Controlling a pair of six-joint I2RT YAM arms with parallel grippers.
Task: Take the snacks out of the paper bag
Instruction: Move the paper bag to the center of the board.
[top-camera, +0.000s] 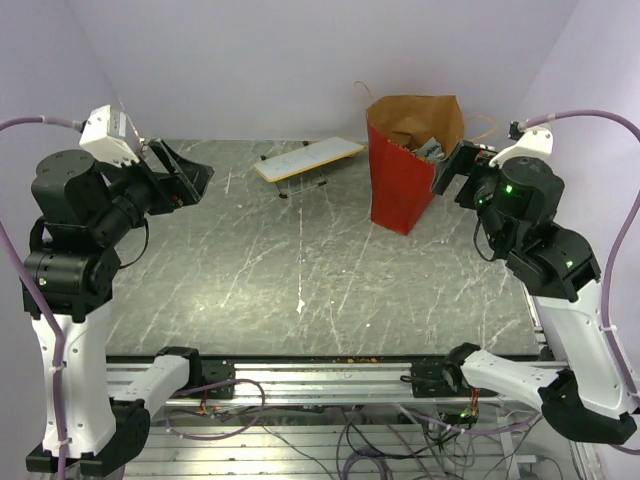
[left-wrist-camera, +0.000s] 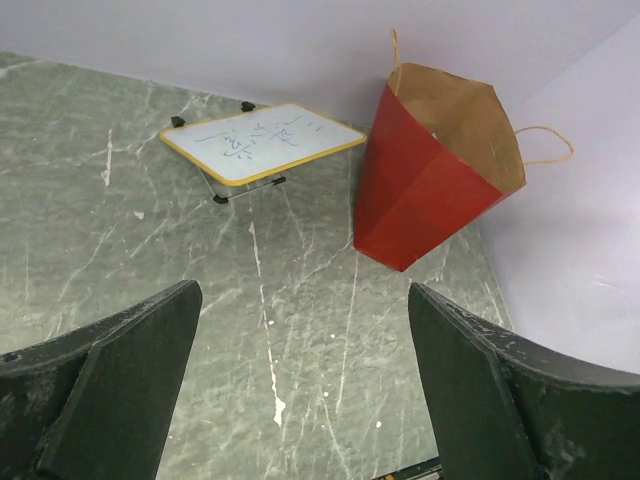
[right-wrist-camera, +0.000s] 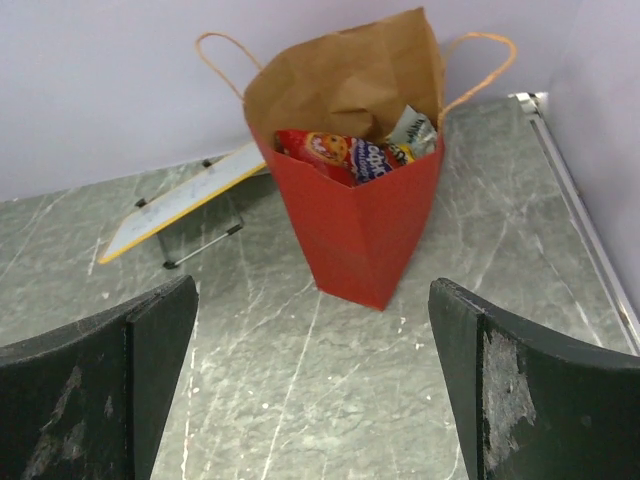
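Observation:
The paper bag (top-camera: 400, 180) stands upright at the back right of the table, red outside and brown inside, with tan string handles. It also shows in the left wrist view (left-wrist-camera: 420, 190) and the right wrist view (right-wrist-camera: 360, 230). Inside it I see snacks: a red chip bag (right-wrist-camera: 335, 152) and a silver packet (right-wrist-camera: 412, 128), whose tops also peek out in the top view (top-camera: 430, 148). My right gripper (top-camera: 455, 170) is open and empty, raised just right of the bag's mouth (right-wrist-camera: 312, 290). My left gripper (top-camera: 185, 172) is open and empty, high at the far left (left-wrist-camera: 302, 300).
A flat white board with a yellow rim (top-camera: 308, 158) stands on thin legs left of the bag (left-wrist-camera: 262, 140), (right-wrist-camera: 180, 200). Lilac walls close the back and both sides. A metal rail (right-wrist-camera: 580, 200) runs along the table's right edge.

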